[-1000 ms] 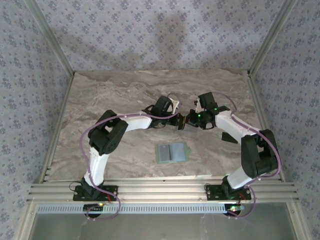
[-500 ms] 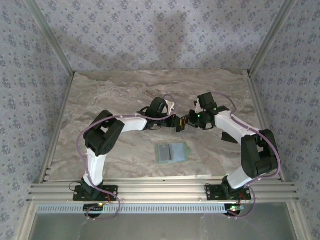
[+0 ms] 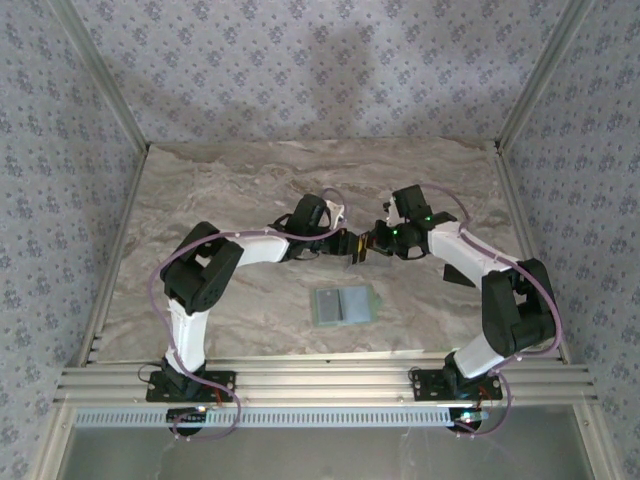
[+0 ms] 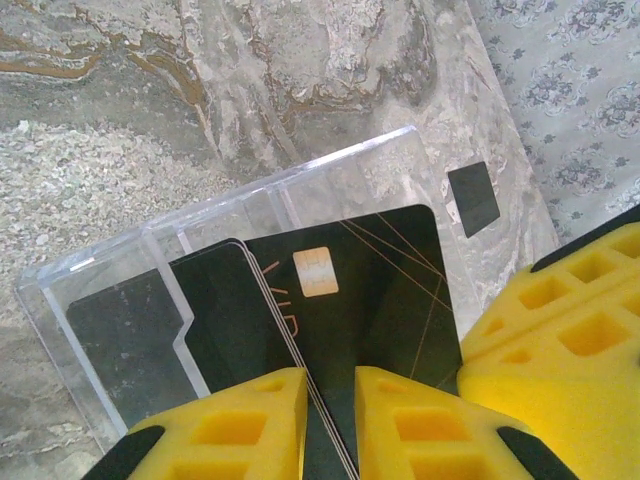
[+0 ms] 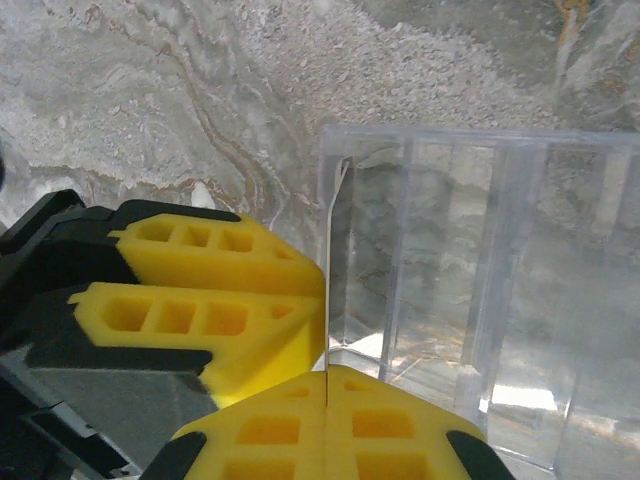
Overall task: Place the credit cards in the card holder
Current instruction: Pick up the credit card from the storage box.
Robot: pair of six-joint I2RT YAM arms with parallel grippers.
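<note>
A clear plastic case (image 4: 330, 175) hangs above the table between both arms, with dark credit cards (image 4: 385, 285) standing in it; one has a gold chip. My left gripper (image 4: 330, 385) is open a little, its yellow fingers on either side of the cards' lower edge with a gap showing. My right gripper (image 5: 327, 372) is shut on the thin wall of the clear case (image 5: 480, 250). From above, the left gripper (image 3: 352, 246) and the right gripper (image 3: 375, 243) meet at mid-table. The card holder (image 3: 343, 304) is the clear case; a pale grey-green thing lies flat nearer the arms' bases.
Another dark card (image 3: 459, 273) lies on the marble table (image 3: 220, 190) under the right forearm, seen as a dark card (image 4: 472, 197) past the case. Patterned walls enclose the table on three sides.
My left gripper's jaws have parted slightly and the left arm has drawn back a little to the left. The right arm keeps its hold on the case.
</note>
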